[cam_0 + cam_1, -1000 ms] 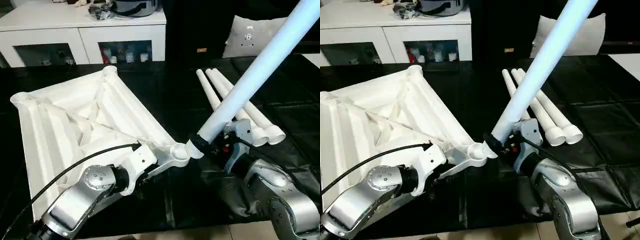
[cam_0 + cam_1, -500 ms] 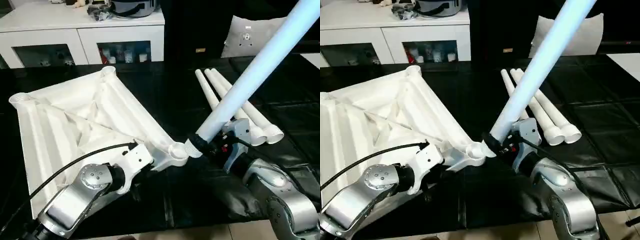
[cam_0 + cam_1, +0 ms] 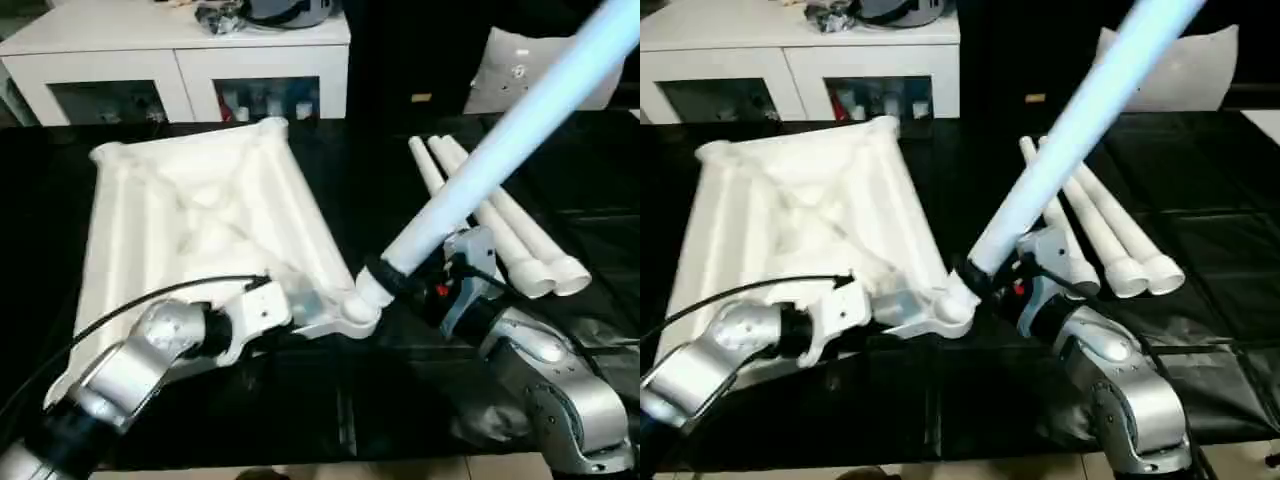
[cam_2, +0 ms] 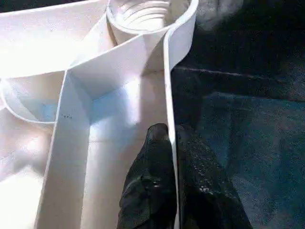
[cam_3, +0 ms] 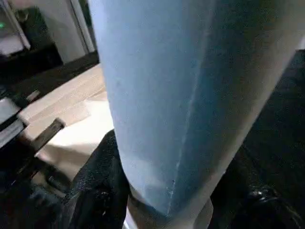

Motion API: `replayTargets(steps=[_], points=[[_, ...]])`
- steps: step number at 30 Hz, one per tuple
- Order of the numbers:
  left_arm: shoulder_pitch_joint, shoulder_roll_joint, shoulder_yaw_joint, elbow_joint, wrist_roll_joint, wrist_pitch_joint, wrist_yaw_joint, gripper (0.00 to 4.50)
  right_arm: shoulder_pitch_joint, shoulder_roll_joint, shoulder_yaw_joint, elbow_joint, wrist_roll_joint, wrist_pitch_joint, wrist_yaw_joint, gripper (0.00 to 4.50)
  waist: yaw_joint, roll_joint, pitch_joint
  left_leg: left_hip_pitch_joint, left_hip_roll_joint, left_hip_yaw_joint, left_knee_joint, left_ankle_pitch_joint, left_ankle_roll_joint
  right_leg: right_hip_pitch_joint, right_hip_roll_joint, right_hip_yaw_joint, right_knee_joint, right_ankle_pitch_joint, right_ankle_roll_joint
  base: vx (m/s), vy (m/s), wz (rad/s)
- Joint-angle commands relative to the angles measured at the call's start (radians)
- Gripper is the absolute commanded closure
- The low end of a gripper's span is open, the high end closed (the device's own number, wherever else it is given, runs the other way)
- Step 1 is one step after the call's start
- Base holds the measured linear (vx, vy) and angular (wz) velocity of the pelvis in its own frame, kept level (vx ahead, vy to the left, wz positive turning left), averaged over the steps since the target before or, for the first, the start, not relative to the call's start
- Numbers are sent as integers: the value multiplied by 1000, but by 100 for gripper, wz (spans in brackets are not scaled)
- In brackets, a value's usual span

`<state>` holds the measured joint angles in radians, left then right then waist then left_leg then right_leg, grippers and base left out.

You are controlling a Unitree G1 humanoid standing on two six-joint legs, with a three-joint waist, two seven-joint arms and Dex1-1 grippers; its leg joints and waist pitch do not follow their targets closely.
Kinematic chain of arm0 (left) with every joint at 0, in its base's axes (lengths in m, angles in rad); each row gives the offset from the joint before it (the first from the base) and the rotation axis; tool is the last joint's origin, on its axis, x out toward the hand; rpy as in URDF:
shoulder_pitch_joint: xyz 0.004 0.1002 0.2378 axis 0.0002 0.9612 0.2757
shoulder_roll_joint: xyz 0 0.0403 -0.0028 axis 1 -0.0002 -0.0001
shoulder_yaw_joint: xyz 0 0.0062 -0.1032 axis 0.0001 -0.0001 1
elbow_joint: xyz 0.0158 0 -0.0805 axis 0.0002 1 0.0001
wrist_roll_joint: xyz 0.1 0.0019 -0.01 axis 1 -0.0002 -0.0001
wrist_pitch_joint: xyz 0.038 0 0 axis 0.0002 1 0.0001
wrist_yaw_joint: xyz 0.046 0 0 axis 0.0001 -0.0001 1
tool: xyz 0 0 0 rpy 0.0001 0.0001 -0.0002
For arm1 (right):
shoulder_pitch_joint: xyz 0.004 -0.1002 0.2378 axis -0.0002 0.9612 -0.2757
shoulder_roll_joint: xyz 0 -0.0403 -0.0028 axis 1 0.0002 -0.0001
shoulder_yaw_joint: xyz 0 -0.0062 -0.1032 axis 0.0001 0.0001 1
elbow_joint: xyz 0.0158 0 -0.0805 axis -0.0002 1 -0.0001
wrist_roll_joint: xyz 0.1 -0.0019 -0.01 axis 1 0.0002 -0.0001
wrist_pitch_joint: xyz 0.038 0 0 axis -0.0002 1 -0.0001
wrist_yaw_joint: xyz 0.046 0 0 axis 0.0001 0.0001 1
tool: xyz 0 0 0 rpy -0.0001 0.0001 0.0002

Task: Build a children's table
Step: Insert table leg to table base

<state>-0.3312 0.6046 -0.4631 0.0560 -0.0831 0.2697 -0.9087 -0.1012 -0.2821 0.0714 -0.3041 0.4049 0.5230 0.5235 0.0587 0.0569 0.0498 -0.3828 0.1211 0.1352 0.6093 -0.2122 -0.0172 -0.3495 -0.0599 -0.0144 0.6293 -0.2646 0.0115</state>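
The children's table top (image 3: pixel 200 215) lies upside down on the black table, ribbed underside up. My left gripper (image 4: pixel 170 133) is shut on the thin rim wall (image 4: pixel 167 86) just left of the near corner socket (image 3: pixel 355 312). My right gripper (image 3: pixel 397 281) is shut on one long white leg (image 3: pixel 500 145), which slants up and to the right. The leg's lower end meets that socket at a tilt. In the right wrist view the leg (image 5: pixel 190 95) stands between the black fingers (image 5: pixel 97 191). Three more legs (image 3: pixel 505 225) lie side by side on the right.
A white cabinet (image 3: pixel 190 60) stands behind the black-covered work table (image 3: pixel 350 180), and a white cushion (image 3: pixel 525 75) sits at the back right. The work table's front edge (image 3: pixel 340 462) runs just below my forearms.
My left gripper has closed on the table top's rim. The top has swung about its near corner, its far edge moving right. The camera has also shifted. The right gripper still holds the leg.
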Motion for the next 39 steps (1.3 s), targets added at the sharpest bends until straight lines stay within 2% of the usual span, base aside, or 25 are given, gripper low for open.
replayTargets(steps=[1, 3, 4, 5, 7, 8, 10, 11, 13, 15, 17, 20, 21, 23, 24, 27, 31, 34, 35, 38, 39], points=[[-9, -7, -7, 38, 29, -9, 19, 450, -29, -3, 11, 3, -3, 16, 6, 260, -4, 3, -57, 19, 88, -29, -79, -65, 15, 30, -86, 35, -54, 216, -239, 0, 0, 0], [-5, -18, 7, 65, 28, -10, 24, 450, -47, -20, 35, 13, -5, 43, 18, 260, -6, 1, -50, 23, 92, -29, -86, -140, 3, 28, -87, 38, -62, 90, -248, 0, 0, 0], [4, -28, 23, 67, 15, -8, 26, 450, -57, -37, 56, 21, -15, 65, 29, 260, -6, 3, -49, 24, 94, -30, -89, -157, -2, 28, -88, 38, -64, 60, -250, 0, 0, 0], [10, -35, 33, 66, 2, -19, 19, 450, -63, -46, 66, 27, -18, 78, 35, 260, -8, -3, -46, 22, 94, -30, -91, -171, -7, 30, -89, 40, -67, 18, -250, 0, 0, 0], [15, -43, 45, 62, -19, -20, -2, 450, -80, -53, 74, 45, -23, 89, 42, 260, -9, -2, -46, 23, 95, -27, -91, -187, -10, 27, -91, 44, -71, -27, -244, 0, 0, 0], [15, -46, 51, 58, -39, -13, -19, 450, -98, -51, 71, 62, -24, 91, 43, 260, -12, -9, -46, 23, 93, -26, -91, -178, -8, 27, -92, 45, -71, -40, -247, 0, 0, 0], [11, -49, 55, 56, -63, -7, -46, 450, -127, -51, 71, 89, -26, 94, 53, 260, -14, -6, -49, 23, 93, -23, -88, -151, -5, 24, -90, 44, -69, -19, -251, 0, 0, 0], [4, -48, 51, 68, -67, -33, -72, 450, -153, -65, 83, 111, -34, 103, 74, 260, -17, -17, -52, 21, 92, -21, -85, -122, 9, 27, -89, 44, -65, 14, -257, 0, 0, 0], [2, -50, 52, 73, -63, -40, -79, 450, -158, -72, 88, 114, -34, 108, 78, 260, -16, -14, -54, 20, 92, -18, -80, -71, 32, 28, -88, 43, -64, 74, -259, 0, 0, 0], [3, -52, 52, 78, -60, -52, -98, 450, -179, -85, 105, 138, -34, 115, 98, 260, -15, -24, -58, 17, 89, -12, -73, -19, 67, 32, -88, 42, -58, 147, -263, 0, 0, 0], [5, -52, 55, 73, -58, -38, -103, 450, -186, -93, 113, 150, -35, 121, 110, 260, -10, -23, -57, 18, 91, -10, -72, -14, 83, 29, -89, 40, -59, 144, -263, 0, 0, 0], [8, -66, 79, 69, -65, -9, -87, 450, -180, -95, 112, 165, -26, 121, 132, 260, -7, -22, -55, 19, 95, -8, -74, -31, 80, 27, -87, 38, -60, 98, -265, 0, 0, 0], [7, -68, 82, 69, -66, -5, -86, 405, -180, -95, 110, 168, -25, 120, 137, 260, -7, -21, -55, 20, 96, -8, -75, -39, 76, 27, -87, 38, -61, 76, -265, 0, 0, 0], [8, -72, 87, 69, -64, -3, -83, 393, -169, -93, 107, 173, -13, 116, 152, 260, -6, -19, -55, 21, 97, -7, -76, -54, 69, 26, -88, 38, -62, 59, -269, 0, 0, 0], [8, -75, 90, 69, -70, -1, -87, 391, -165, -95, 110, 177, -17, 109, 154, 260, -5, -14, -55, 22, 98, -8, -76, -59, 65, 24, -88, 38, -62, 53, -270, 0, 0, 0], [12, -88, 105, 64, -77, 11, -78, 359, -157, -97, 117, 196, -28, 86, 160, 260, -4, -19, -56, 25, 100, -9, -79, -68, 46, 23, -84, 38, -60, 86, -274, 0, 0, 0], [14, -99, 116, 69, -69, 12, -62, 340, -154, -94, 119, 207, -38, 70, 161, 260, -3, -25, -56, 23, 98, -6, -78, -71, 48, 26, -88, 40, -61, 104, -279, 0, 0, 0], [16, -94, 112, 76, -48, 0, -60, 338, -154, -88, 116, 209, -41, 65, 162, 260, -2, -25, -55, 23, 98, -6, -78, -70, 49, 27, -88, 40, -62, 88, -272, 0, 0, 0], [17, -91, 113, 78, -45, 3, -60, 372, -154, -86, 115, 210, -41, 62, 163, 260, -3, -25, -55, 23, 99, -7, -78, -68, 50, 27, -87, 40, -62, 89, -270, 0, 0, 0], [19, -90, 117, 81, -49, 9, -61, 381, -155, -85, 116, 213, -43, 53, 164, 260, -2, -25, -56, 23, 99, -7, -78, -64, 50, 27, -87, 39, -60, 94, -272, 0, 0, 0], [19, -88, 115, 81, -51, 12, -65, 396, -156, -84, 117, 214, -44, 52, 164, 260, -2, -25, -56, 23, 99, -7, -77, -62, 51, 26, -86, 39, -60, 99, -272, 0, 0, 0]])
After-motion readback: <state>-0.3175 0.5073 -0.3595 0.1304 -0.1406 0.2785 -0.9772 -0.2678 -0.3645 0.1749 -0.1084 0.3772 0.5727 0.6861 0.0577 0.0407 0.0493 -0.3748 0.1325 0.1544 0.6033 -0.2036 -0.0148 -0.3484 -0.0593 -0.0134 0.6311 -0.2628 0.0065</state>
